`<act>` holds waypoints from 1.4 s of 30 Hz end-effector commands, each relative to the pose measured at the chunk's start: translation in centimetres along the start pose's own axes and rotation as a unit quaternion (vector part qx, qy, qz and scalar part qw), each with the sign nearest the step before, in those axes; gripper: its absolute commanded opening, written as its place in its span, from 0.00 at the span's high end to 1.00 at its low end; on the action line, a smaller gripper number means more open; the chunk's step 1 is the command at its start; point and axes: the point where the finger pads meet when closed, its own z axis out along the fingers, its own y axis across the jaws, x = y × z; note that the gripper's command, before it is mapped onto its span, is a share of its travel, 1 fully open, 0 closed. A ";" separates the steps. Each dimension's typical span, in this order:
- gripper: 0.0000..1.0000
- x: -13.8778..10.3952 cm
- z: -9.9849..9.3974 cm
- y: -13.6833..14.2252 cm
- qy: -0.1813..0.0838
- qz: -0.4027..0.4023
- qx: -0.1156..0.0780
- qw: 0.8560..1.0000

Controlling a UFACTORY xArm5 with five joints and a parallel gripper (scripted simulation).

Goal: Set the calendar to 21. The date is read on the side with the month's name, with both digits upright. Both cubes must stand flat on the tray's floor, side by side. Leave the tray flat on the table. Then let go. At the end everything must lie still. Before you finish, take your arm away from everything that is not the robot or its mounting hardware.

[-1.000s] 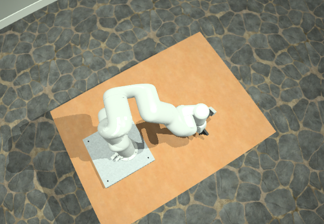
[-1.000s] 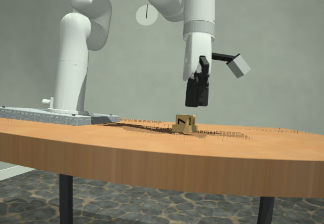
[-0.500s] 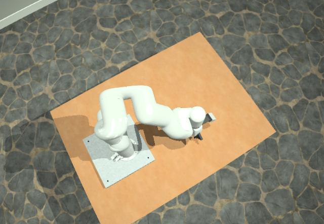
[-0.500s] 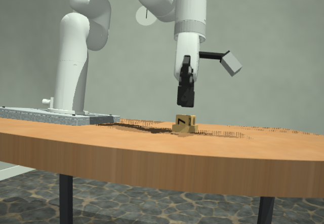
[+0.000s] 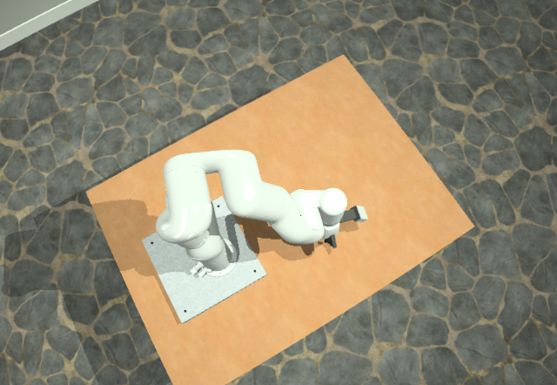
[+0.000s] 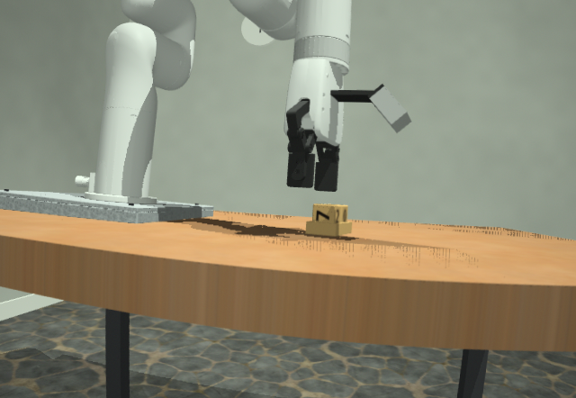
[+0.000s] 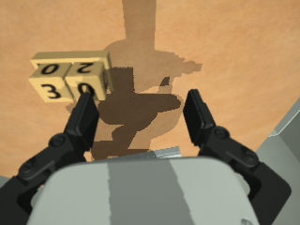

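Note:
The wooden tray (image 6: 328, 229) (image 7: 70, 55) sits flat on the table; the arm hides it in the top view. Two cubes (image 6: 320, 209) stand side by side in it. In the wrist view, the left cube (image 7: 42, 81) shows a 3 on its upper face and a 0 on its side; the right cube (image 7: 96, 83) shows a 0 above and a 2 on its side. I see no month name, so the date side cannot be told. My gripper (image 6: 313, 188) (image 7: 141, 101) is open and empty, above the cubes. One finger overlaps the right cube in the wrist view.
The table (image 5: 359, 138) (image 6: 260, 256) carries the grey base plate (image 5: 202, 291) (image 6: 139, 214) at the arm's foot. The wrist camera (image 5: 361, 213) (image 6: 391, 107) sticks out beside the gripper. The arm's shadow falls on the table beside the tray.

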 end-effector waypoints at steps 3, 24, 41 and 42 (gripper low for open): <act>0.00 -0.3 -0.1 0.2 0.003 0.058 0.000 0.998; 0.00 -2.6 0.0 1.2 0.002 0.246 0.000 0.969; 0.00 -4.7 0.2 2.1 0.002 0.370 0.000 0.929; 0.00 -4.9 0.2 2.2 0.002 0.383 0.000 0.924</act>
